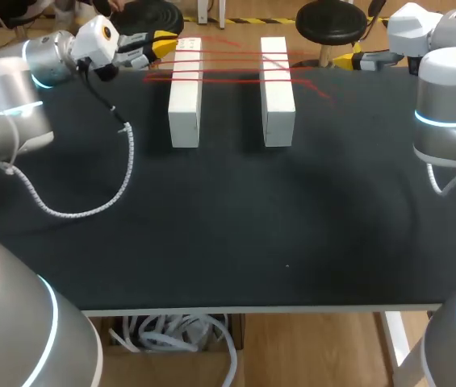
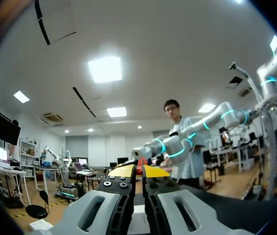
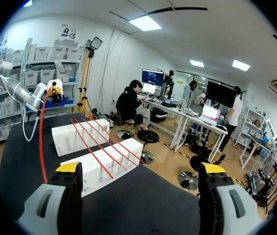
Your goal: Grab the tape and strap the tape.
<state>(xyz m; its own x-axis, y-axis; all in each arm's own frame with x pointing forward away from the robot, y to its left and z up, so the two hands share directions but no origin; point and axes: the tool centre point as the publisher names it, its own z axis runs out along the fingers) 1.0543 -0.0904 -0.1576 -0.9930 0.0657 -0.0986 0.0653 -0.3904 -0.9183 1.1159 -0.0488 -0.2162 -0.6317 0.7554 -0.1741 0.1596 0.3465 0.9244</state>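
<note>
Yellow tips of the left gripper (image 2: 139, 170) stand all but closed, with only a sliver between them, and a small end of the red tape (image 2: 141, 161) is pinched in that sliver. In the head view this left gripper (image 1: 167, 46) sits just beside the far end of the left-hand block. From there one strand of tape (image 3: 42, 142) runs toward the right side of the table.

The right gripper (image 3: 140, 169) is spread wide, its two fingers far apart and holding nothing. It sits at the table's far edge, beyond the right-hand block and clear of it (image 1: 342, 60).

Two white blocks (image 1: 185, 93) lie side by side with a gap between them on the black table (image 1: 252, 218). About four strands of tape cross both blocks over that gap. One white coiled cable (image 1: 90, 211) from the left arm loops onto the table.
</note>
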